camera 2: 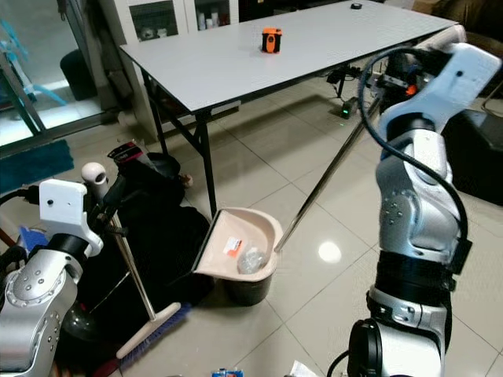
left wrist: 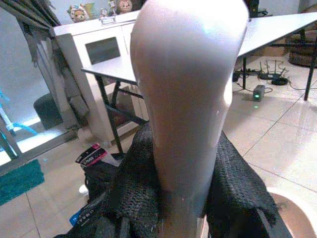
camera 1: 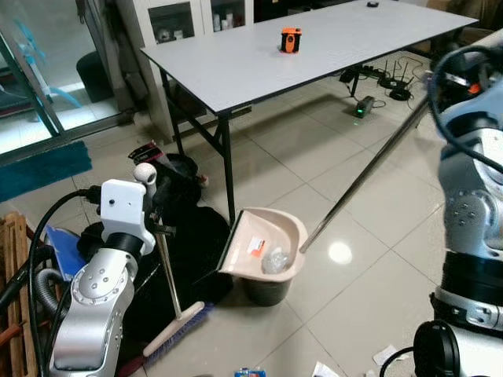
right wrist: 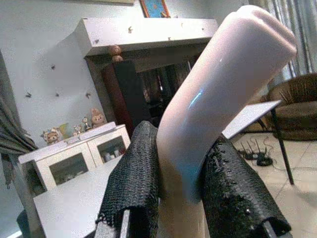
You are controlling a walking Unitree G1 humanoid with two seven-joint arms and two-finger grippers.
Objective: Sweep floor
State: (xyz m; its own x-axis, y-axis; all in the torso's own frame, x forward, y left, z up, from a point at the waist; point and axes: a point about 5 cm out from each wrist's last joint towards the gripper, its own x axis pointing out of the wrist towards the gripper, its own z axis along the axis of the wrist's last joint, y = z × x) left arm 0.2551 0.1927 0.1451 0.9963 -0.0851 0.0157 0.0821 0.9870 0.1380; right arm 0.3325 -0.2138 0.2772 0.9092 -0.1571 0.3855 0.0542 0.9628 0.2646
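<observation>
1. Fingers (left wrist: 133,198) on my left gripper (left wrist: 173,208) are clamped on the pale top of the broom handle (camera 1: 167,271); the right fingers (right wrist: 133,168) pinch the pale grip of the dustpan handle (camera 1: 365,173) the same way.
2. I see the broom (camera 1: 177,326) standing nearly upright at my left, its head with blue bristles resting on the floor (camera 1: 361,236) beside a heap of black bags (camera 1: 196,236).
3. My right gripper (right wrist: 181,188) is raised high at my right side, and the long metal rod slants down from it to the dustpan (camera 1: 267,243).
4. That beige pan sits tipped over a dark bin (camera 1: 263,289), touching its rim, with a crumpled clear wrapper (camera 1: 275,259) and a small orange-and-white scrap (camera 1: 255,246) lying in it.
5. Behind it stands the grey counter (camera 1: 236,63), carrying a small orange object (camera 1: 291,39).
6. Paper scraps (camera 1: 322,367) lie on the tiles near my feet.
</observation>
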